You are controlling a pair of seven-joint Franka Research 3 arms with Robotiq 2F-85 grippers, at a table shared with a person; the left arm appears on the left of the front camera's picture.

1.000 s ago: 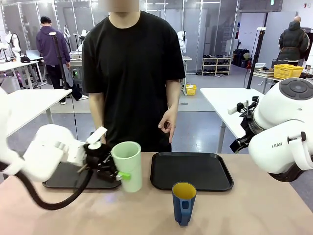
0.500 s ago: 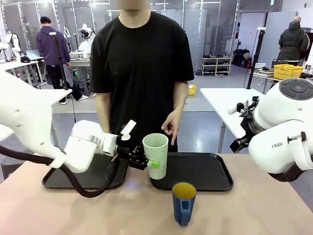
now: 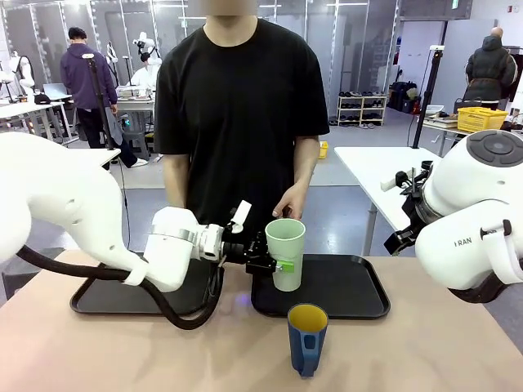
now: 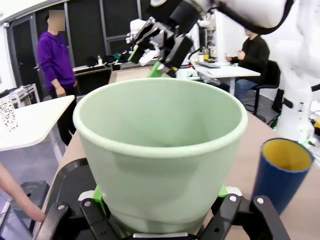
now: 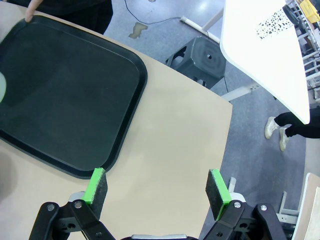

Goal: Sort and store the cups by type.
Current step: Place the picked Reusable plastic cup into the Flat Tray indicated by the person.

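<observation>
My left gripper (image 3: pixel 276 263) is shut on the tall pale mint-green tumbler (image 3: pixel 285 252), holding it upright at the left end of the right black tray (image 3: pixel 347 286). In the left wrist view the tumbler (image 4: pixel 160 145) is gripped low down between the green pads (image 4: pixel 97 196). The dark blue mug (image 3: pixel 307 337), yellow inside, stands on the table in front of that tray, handle toward me, and also appears as the mug (image 4: pixel 279 172) beside the tumbler. My right gripper (image 5: pixel 157 192) hangs open and empty above the table beside the tray (image 5: pixel 65 95).
A second black tray (image 3: pixel 102 298) lies at the left, partly under my left arm. The person stands at the far edge, one hand (image 3: pixel 288 204) hanging just behind the tumbler. The bulky right arm (image 3: pixel 474 220) sits at the right edge.
My left gripper has carried the tumbler to the right and farther away, from the gap between the trays to the right tray. The mug and the right arm have not moved.
</observation>
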